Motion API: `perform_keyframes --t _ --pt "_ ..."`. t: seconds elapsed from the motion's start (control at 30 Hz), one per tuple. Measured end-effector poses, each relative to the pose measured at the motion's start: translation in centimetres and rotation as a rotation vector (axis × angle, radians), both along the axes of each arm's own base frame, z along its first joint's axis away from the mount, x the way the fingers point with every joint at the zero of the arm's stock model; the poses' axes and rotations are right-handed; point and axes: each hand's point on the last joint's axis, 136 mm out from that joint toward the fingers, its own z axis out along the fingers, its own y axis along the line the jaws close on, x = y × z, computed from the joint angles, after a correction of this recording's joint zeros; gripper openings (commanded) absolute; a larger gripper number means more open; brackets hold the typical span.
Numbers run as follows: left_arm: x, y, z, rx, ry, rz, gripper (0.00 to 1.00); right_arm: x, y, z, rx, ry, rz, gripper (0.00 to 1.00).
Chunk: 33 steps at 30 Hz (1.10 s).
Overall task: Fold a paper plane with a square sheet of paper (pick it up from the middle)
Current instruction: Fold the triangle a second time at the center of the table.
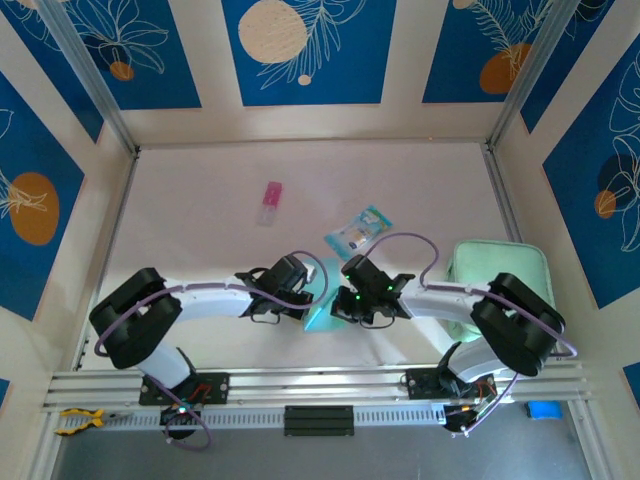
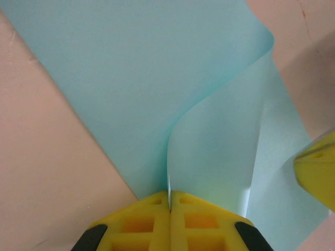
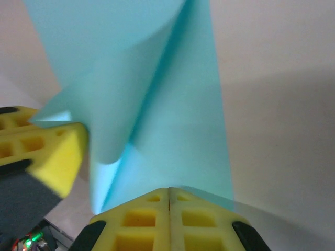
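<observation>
Jaws closed on square sheet of paper (image 2: 157,78), left gripper (image 2: 169,196); right gripper (image 3: 168,192) shut and empty

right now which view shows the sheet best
Left wrist: the sheet lies broad and sharp, one flap curling up into the shut left gripper. The right wrist view shows it blurred and creased at the right gripper. The top view shows a sliver between the grippers.

Near middle is jammed: left gripper (image 1: 316,291) and right gripper (image 1: 344,301) sit nose to nose, only the left pinching the square sheet of paper (image 1: 322,316). Printed packet (image 1: 358,232) lies just beyond, mint pad (image 1: 500,268) blocks near right, and a small pink thing (image 1: 268,203) sits far left-centre. Table (image 1: 190,240) is open at left and far.
</observation>
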Motion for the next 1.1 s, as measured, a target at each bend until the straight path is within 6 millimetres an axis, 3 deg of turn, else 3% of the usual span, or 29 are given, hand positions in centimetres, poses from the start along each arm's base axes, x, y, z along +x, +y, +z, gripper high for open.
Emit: perform_keyframes --t 0.17,0.3,0.63,1.1 --pt "0.0 -0.1 0.0 -0.005 0.002 -0.003 0.00 1.3 1.1 2.4 0.103 -0.068 -0.011 0.01" --pt "0.0 -0.1 0.0 -0.006 0.002 -0.003 0.00 2.0 2.3 3.1 0.166 -0.086 -0.015 0.00" --pt "0.0 -0.2 0.0 -0.009 0.003 -0.005 0.00 2.9 4.0 0.5 0.175 -0.022 -0.028 0.00" --pt "0.0 -0.5 0.0 -0.012 0.010 -0.013 0.00 1.6 2.6 -1.5 0.171 0.022 -0.070 0.00"
